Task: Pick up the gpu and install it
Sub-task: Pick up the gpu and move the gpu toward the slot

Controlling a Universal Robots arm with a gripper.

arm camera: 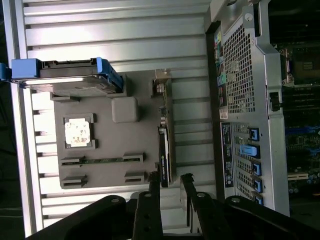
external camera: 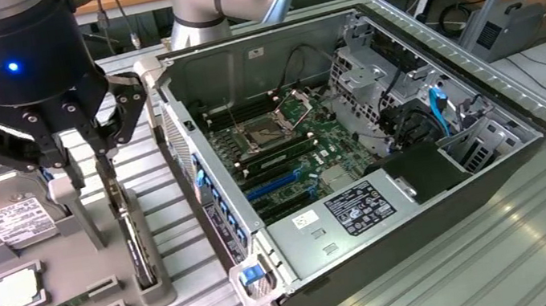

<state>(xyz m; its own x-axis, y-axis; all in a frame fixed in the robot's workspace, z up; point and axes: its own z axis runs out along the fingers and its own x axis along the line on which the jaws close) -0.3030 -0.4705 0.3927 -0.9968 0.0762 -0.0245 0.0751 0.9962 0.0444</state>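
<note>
The gpu (external camera: 134, 239) is a thin dark card standing on edge in a slot at the right side of the grey parts tray (external camera: 72, 268), beside the open computer case (external camera: 418, 180). My gripper (external camera: 85, 161) hangs just above the card's upper end. In the wrist view the gpu (arm camera: 164, 150) runs away from my gripper (arm camera: 170, 179), its near end lying in the gap between the two dark fingertips (arm camera: 152, 181), closer to one of them. The jaws stand apart and hold nothing.
On the tray (arm camera: 145, 130) lie a silver hard drive (external camera: 7, 217) with blue rails (arm camera: 107, 75), a square processor (arm camera: 77, 132) and a narrow memory stick (arm camera: 100, 160). The case's motherboard (external camera: 283, 147) has blue expansion slots (external camera: 275, 183). The case's rear panel (arm camera: 240, 75) faces the tray. Ribbed aluminium table (external camera: 504, 248) surrounds all.
</note>
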